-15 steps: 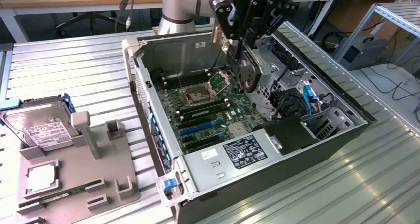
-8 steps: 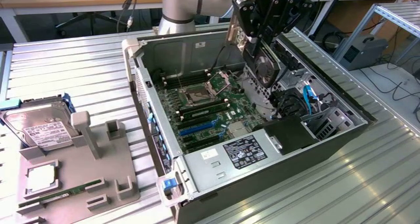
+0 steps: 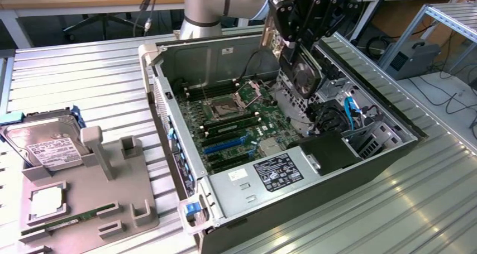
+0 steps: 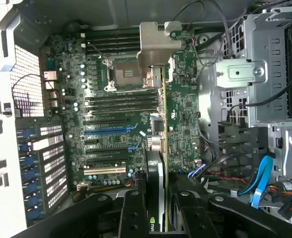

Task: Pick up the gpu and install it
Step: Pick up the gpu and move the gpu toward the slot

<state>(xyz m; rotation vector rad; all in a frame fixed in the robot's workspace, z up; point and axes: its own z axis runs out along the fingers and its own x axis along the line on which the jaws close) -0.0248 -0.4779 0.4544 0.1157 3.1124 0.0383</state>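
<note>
The gpu (image 3: 304, 78) hangs upright over the open computer case (image 3: 175, 153), above the motherboard (image 3: 238, 125), its round fan facing the exterior view's left. My gripper (image 3: 296, 46) is shut on its upper edge. In the wrist view the gpu (image 4: 162, 124) is seen edge-on, its silvery bracket (image 4: 158, 42) at the far end, and the gripper (image 4: 158, 210) clamps the near end between two black fingers (image 4: 133, 210). The card floats above the board, over the area beside the processor socket (image 4: 118, 74) and the expansion slots (image 4: 109, 131).
A drive cage (image 4: 270, 64) and a blue cable (image 4: 260, 181) sit beside the board. The power supply (image 3: 280, 170) fills the case's near end. On the exterior view's left, a grey fixture (image 3: 97, 198) carries a hard drive (image 3: 44, 145), a processor chip (image 3: 44, 202) and a memory stick (image 3: 71, 219).
</note>
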